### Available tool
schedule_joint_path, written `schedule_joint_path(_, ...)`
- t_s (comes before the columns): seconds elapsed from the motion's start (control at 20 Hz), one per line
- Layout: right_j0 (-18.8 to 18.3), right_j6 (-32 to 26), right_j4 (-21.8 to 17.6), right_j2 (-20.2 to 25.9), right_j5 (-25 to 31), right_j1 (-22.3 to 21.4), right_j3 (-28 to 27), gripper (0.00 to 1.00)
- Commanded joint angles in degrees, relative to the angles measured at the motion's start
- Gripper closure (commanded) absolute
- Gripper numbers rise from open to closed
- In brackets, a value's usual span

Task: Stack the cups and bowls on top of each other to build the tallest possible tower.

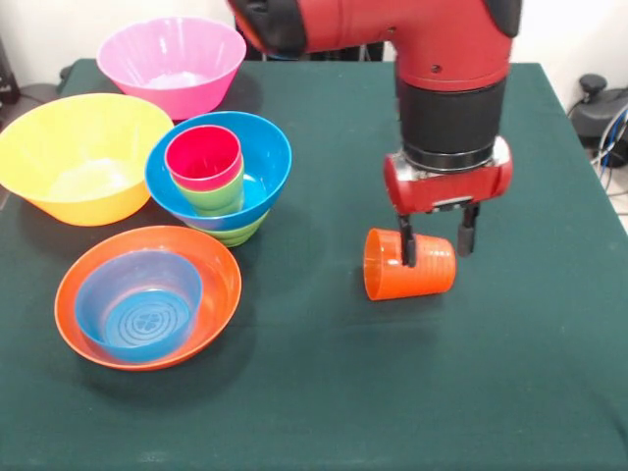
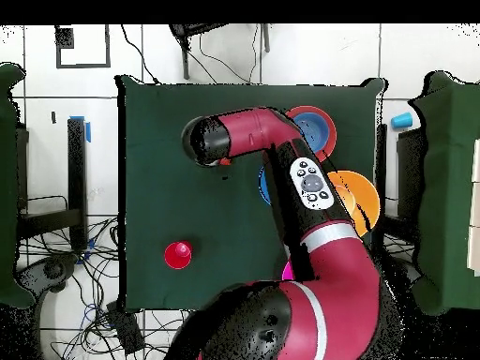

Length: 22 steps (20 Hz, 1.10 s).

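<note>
Hand lowered over orange cup, which lies on its side on green-covered counter, mouth toward the bowls. Fingers straddling the cup wall: one finger partway along the cup's body, the other just beyond its closed bottom end. Jaws fully open; cup not gripped.

Tower standing beside the cup, apart from it: small green bowl at the base, wide blue bowl seated upon it, light green cup upright inside that, red cup nested on top, mouth up.

Shallow orange-red bowl in front of the tower, holding small translucent blue bowl with ringed bottom. Big yellow-orange bowl beside the tower. Big pink bowl behind it.

Overhead: arm covering most of the bowls; a separate red cup standing alone on the opposite half of the counter, well apart from all else.
</note>
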Motion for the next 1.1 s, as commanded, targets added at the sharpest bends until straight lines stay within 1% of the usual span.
schedule_joint_path(0.05, -3.3, -13.6, -2.7, -0.2, 5.4, 3.5, -2.2, 0.0)
schedule_joint_path(0.25, -4.7, -15.4, -2.3, 1.2, 5.9, 4.1, -1.9, 0.0)
schedule_joint_path(0.45, -3.9, -14.7, -3.4, 0.2, 7.7, 3.1, -2.0, 0.0)
schedule_joint_path(0.65, -3.5, -15.3, -4.5, -0.1, 9.1, 4.1, -4.0, 0.0)
schedule_joint_path(1.1, -5.2, -16.3, -2.6, 2.6, 7.7, 6.9, -3.2, 0.0)
